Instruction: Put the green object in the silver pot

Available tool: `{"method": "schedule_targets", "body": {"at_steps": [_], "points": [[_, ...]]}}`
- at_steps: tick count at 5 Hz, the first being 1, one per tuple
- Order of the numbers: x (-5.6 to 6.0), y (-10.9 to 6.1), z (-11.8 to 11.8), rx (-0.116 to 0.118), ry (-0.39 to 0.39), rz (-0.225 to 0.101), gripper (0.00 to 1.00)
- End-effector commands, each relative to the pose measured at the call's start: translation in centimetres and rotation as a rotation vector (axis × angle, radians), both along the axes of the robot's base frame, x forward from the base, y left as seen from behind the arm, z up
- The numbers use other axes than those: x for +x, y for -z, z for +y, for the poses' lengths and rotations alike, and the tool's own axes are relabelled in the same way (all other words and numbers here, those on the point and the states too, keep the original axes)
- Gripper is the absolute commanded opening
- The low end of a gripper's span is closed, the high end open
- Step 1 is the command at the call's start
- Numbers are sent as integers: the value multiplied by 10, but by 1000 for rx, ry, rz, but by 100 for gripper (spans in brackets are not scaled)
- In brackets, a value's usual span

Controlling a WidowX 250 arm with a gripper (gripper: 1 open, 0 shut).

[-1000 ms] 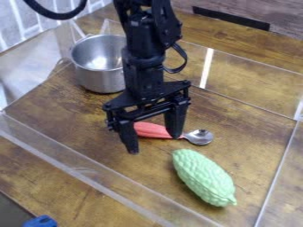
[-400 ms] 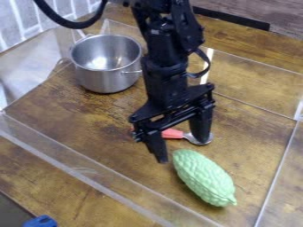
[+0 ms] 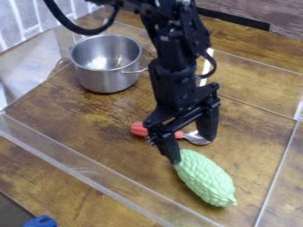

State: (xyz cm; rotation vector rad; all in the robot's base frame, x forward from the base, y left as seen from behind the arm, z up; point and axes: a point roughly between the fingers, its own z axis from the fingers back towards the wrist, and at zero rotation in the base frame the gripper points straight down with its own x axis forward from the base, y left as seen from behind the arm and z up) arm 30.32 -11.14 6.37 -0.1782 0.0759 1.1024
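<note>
Hovering over the table (image 3: 71, 151) with my gripper (image 3: 194, 157) spread wide, I see the green object (image 3: 205, 178) lying just beneath its fingertips, near the spoon (image 3: 178, 134); the pot (image 3: 106, 63) stands well apart from it.

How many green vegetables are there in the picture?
1. The green vegetable lies on the wooden table, in front of the red-handled spoon. No other is hidden behind the arm.

Soft, even lt; pic low-res, sl. blurry; pot (image 3: 106, 66) has highlights; shadows prob. faint.
</note>
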Motion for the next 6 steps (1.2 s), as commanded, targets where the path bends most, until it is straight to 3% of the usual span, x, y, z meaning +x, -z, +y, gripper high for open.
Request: {"method": "schedule_targets", "body": {"at_steps": [1, 3, 5, 6], "points": [[5, -5, -15, -16, -16, -51, 100], [11, 22, -10, -27, -23, -62, 100], [27, -10, 0, -32, 70, -74, 100], [26, -1, 2, -35, 26, -81, 100]]}}
